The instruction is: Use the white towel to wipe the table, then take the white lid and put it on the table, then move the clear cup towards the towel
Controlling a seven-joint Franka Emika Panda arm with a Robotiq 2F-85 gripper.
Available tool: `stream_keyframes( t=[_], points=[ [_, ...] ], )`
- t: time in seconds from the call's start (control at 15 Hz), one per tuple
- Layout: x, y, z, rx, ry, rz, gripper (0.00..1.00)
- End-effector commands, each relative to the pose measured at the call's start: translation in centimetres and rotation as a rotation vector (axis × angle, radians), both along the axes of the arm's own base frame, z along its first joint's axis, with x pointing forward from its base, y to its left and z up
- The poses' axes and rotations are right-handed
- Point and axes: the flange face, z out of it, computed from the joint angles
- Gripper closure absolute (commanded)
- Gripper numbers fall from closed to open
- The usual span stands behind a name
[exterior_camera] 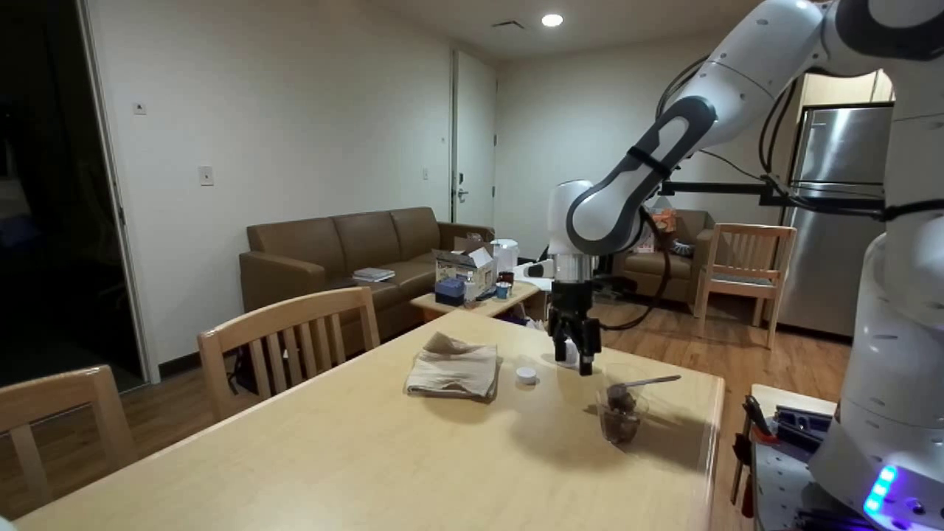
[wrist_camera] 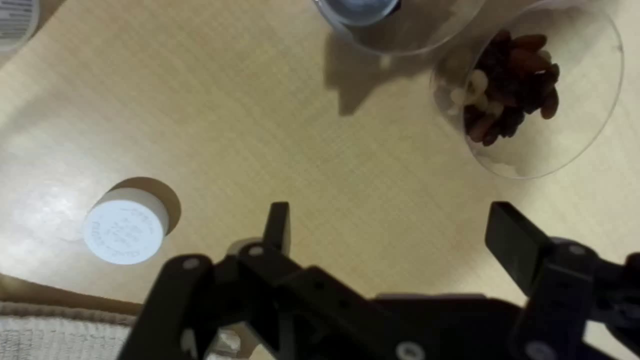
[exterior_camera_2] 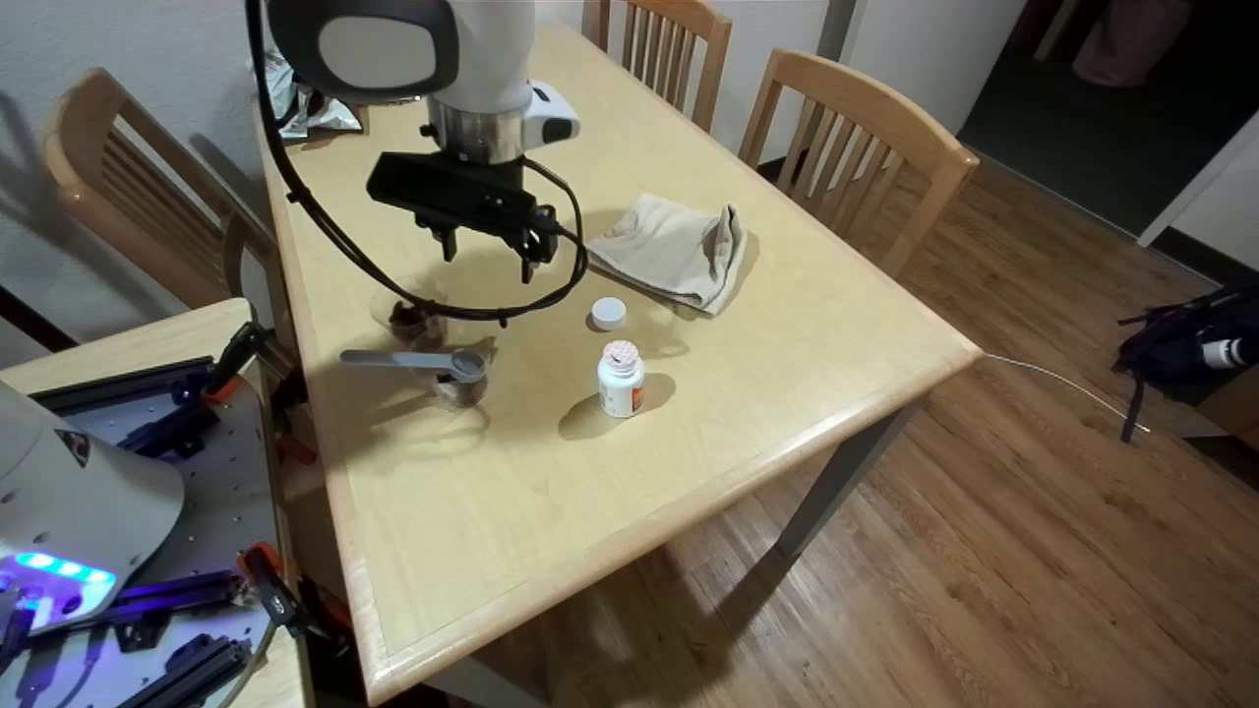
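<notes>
White, likely plastic, the lid [wrist_camera: 125,227] just beside the towel [exterior_camera_2: 674,254] should be light, stiff, slippery; pinch it across its sides. Your gripper [wrist_camera: 391,225] stands spread, holding nothing.

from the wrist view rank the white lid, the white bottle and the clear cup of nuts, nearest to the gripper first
From the gripper:
1. Clear cup of nuts, upper right of the picture
2. White lid, on the left
3. White bottle, cut off at top left
</notes>
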Motion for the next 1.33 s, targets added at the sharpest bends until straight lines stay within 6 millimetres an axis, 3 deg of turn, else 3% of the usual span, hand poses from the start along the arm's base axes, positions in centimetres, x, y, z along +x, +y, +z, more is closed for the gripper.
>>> stream_keyframes(
  t=[0.0, 0.27, 0.6, 1.27],
  points=[
    [-2.6, 1.3, 1.1, -0.055, 0.008, -0.042, 0.00],
    [-4.4, 2.2, 1.5, -0.102, 0.014, -0.048, 0.00],
    [-5.3, 1.6, 1.2, -0.126, 0.009, 0.014, 0.00],
    [-3.7, 1.0, -1.7, 0.038, -0.044, 0.220, 0.00]
  ],
)
